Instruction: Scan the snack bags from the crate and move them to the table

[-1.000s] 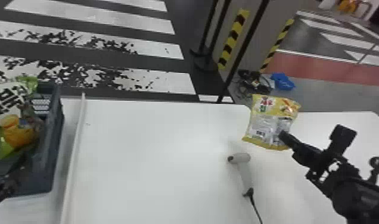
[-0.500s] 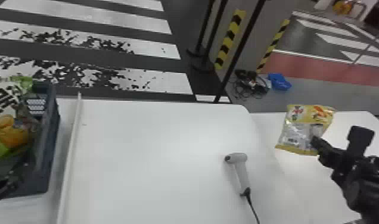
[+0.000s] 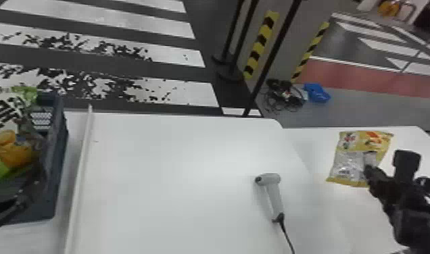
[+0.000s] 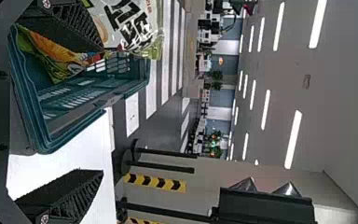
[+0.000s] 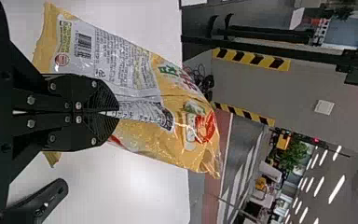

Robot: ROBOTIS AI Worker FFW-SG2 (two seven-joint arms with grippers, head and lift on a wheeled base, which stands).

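R hand: your right hand point(image 3: 368, 169) is clamped on the snack bag point(image 3: 351, 162), both fingers tight together on its printed back.
Bag pos: yellow/silver, over the far R part of the table point(image 3: 190, 152), to the R of the scanner point(image 3: 275, 196) and well apart from it. Can't tell if its bottom edge touches the tabletop.
Bag shift: vs. 1st frame, you've got it clearly farther R, away from the scanner; vs. 2nd frame, a bit more R and a bit nearer you.
Bag tilt: leans slightly in head view, top edge away from you; R wrist view has the barcode side showing.
L hand: your left hand point(image 3: 25, 199) is at the crate point(image 3: 57, 152), fingers spread wide w/ nothing gripped. L wrist view puts one finger over the crate's bags, the other outside the crate over the tabletop.
L shift: looks a touch farther fwd over the crate than in the earlier frames.
Crate: at your L, still w/ a white bag w/ black print point(image 3: 3, 109) and an orange bag point(image 3: 16, 153) in it.
Scanner: lying on the table, head end away from you, cable point(image 3: 287, 236) running back twd you; same spot as before.
Strip: white strip point(image 3: 79, 175) stays btwn crate & scanner.
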